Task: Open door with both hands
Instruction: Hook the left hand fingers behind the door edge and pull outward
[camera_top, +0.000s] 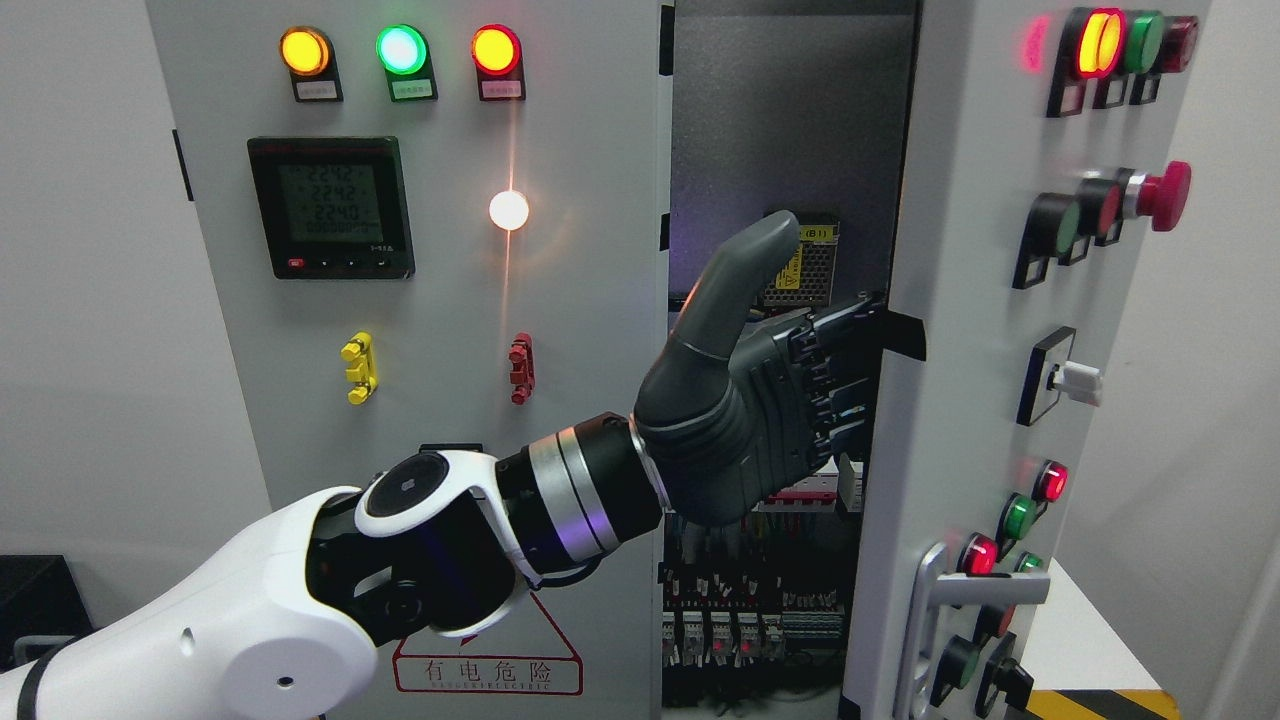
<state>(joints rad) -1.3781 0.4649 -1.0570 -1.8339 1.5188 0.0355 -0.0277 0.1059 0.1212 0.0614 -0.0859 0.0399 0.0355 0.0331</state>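
The grey electrical cabinet has two doors. Its left door (560, 400) is closed, and the right door (960, 420) stands swung partly outward, baring the dark interior (790, 130) with wiring and terminal blocks (740, 610). My left arm comes in from the lower left and reaches across the gap. My left hand (800, 380) is dark grey, with its thumb raised and apart. Its fingers (840, 345) stretch out behind the right door's inner edge, where their tips are hidden. The hand is open and grasps nothing. A metal lever handle (945, 590) sits low on the right door.
The left door carries three lit lamps (400, 50), a digital meter (330, 208), yellow and red latches (358, 368) and a warning triangle (490, 665). On the right door are lamps, push buttons and a red emergency knob (1165, 195). A white surface (1080, 630) lies at lower right.
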